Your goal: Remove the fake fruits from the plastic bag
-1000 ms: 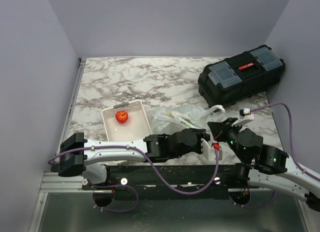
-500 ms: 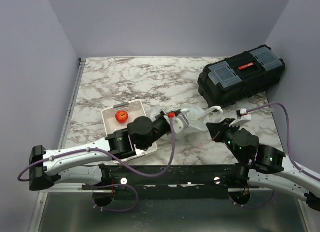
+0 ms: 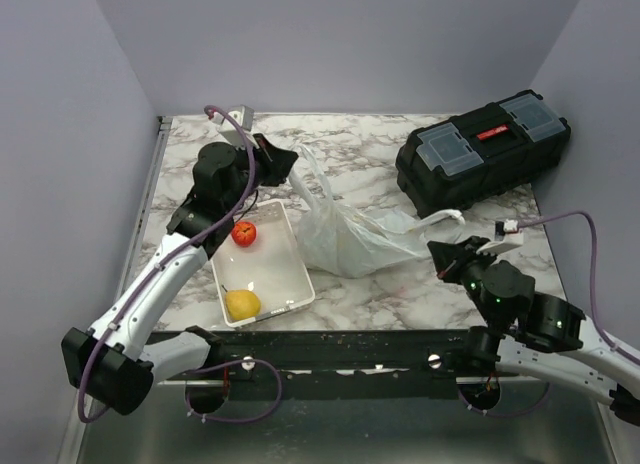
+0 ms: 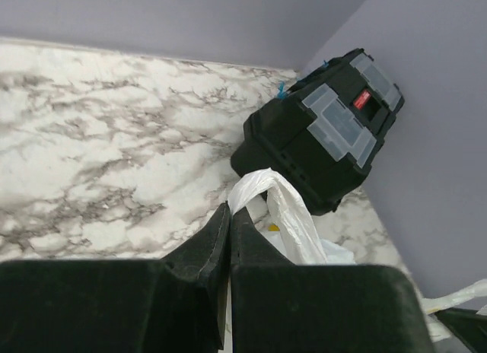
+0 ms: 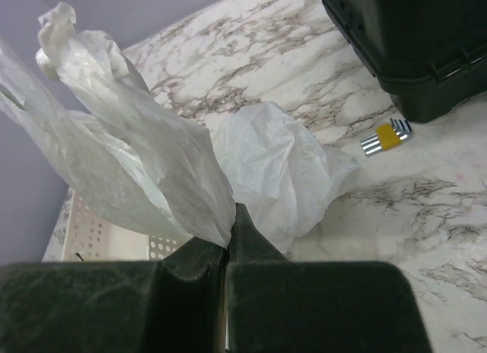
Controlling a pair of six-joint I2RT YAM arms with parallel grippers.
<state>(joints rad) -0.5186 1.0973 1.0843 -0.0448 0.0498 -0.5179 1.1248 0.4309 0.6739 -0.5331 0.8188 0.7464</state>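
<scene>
Two arms hold the bag (image 3: pixel 345 234) stretched between them over the surface (image 3: pixel 350 134). The left arm (image 3: pixel 160 274) is raised toward the far left. The left jaws are pressed together on a loop of film at the bag's upper edge, and the left wrist view shows the white loop coming out from between the tips. The right arm (image 3: pixel 540 319) sits low at the near right. The right jaws are likewise pinched shut on a fold of the bag, with film fanning up and away from them in the right wrist view.

The bag's body sags onto the surface between the tray (image 3: pixel 275 274) and the toolbox (image 3: pixel 485 149), with its left end lifted. No fruits can be made out through the film, so whether any are inside cannot be told. A red apple (image 3: pixel 243 233) and a yellow pear (image 3: pixel 241 304) lie in the tray, just beside the bag.

The step in hand appears to be lifting and tipping the bag, or spreading its mouth. The next move probably calls for one grip to act as anchor while the other end goes higher or lets go to reach inside. The thin film may slip or tear.
</scene>
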